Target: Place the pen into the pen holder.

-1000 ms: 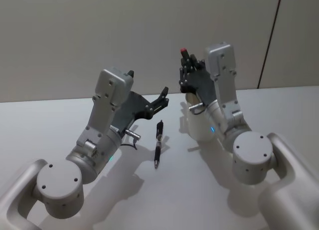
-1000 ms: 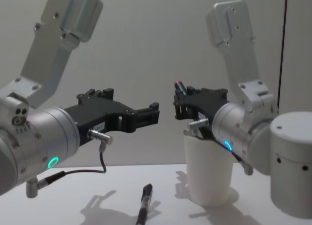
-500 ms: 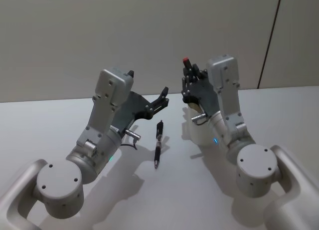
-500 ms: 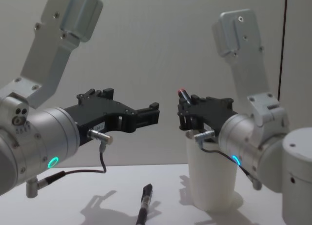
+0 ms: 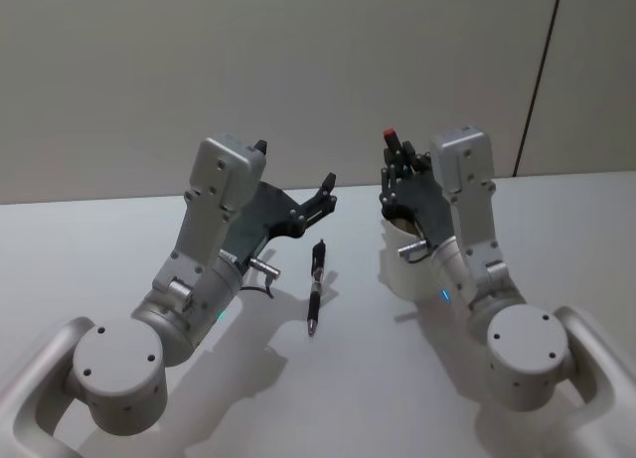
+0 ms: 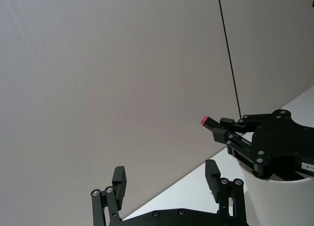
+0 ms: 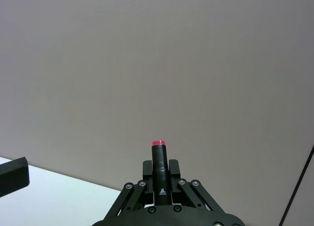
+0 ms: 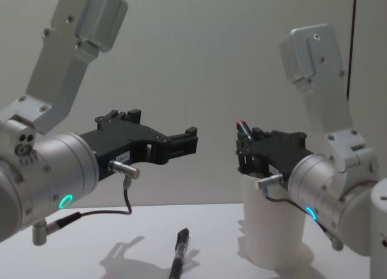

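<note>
From where I'm standing, the right gripper [image 8: 245, 147] is pinching a red-capped pen [image 8: 242, 125] between its closed fingers. The red end is sticking up just above the fingertips, and the rest of the barrel is hiding behind them. The pen holder [image 8: 273, 233], a white paper cup, is sitting directly beneath those fingers with its rim right at them. I can't tell whether the pen's lower end is inside the mouth yet. That's what's worrying me: if the fingers are letting go while the tip is over the rolled rim and not inside it, the pen is likely glancing off and dropping onto the table [image 5: 119, 239]. The cup looks light, too, so a finger brushing its rim, or a tall pen leaning hard on one side, could be tipping it over. The left gripper [image 8: 184, 143] is hovering well off to the side with its fingers spread and nothing between them. A black pen [image 5: 315, 284] is lying on the table below and just beyond those spread fingertips.
</note>
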You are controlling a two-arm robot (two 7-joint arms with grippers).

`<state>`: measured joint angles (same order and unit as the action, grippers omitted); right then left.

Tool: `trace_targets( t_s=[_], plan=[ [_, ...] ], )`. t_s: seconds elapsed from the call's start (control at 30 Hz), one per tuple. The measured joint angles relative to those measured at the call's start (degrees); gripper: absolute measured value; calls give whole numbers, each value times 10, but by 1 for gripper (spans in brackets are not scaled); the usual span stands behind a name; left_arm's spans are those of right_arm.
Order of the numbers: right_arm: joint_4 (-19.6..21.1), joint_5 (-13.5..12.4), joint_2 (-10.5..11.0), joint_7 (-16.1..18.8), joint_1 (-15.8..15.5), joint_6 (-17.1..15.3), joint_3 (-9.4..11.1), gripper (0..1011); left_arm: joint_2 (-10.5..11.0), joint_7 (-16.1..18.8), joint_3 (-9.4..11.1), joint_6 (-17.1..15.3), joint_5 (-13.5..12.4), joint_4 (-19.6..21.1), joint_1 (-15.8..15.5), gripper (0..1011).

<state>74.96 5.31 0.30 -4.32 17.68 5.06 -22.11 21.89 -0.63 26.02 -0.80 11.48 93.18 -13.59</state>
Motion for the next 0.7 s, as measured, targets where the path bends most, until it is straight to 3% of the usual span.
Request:
trace_targets(
  t_s=[0.13,0.7],
  plan=[
    [3,1,2,-3,-4,1,1,181,0,0,0,0,0,0,0,1001],
    [7,1,6,-6,-10,2,3,696,0,0,0,0,0,0,0,1001]
  ],
)
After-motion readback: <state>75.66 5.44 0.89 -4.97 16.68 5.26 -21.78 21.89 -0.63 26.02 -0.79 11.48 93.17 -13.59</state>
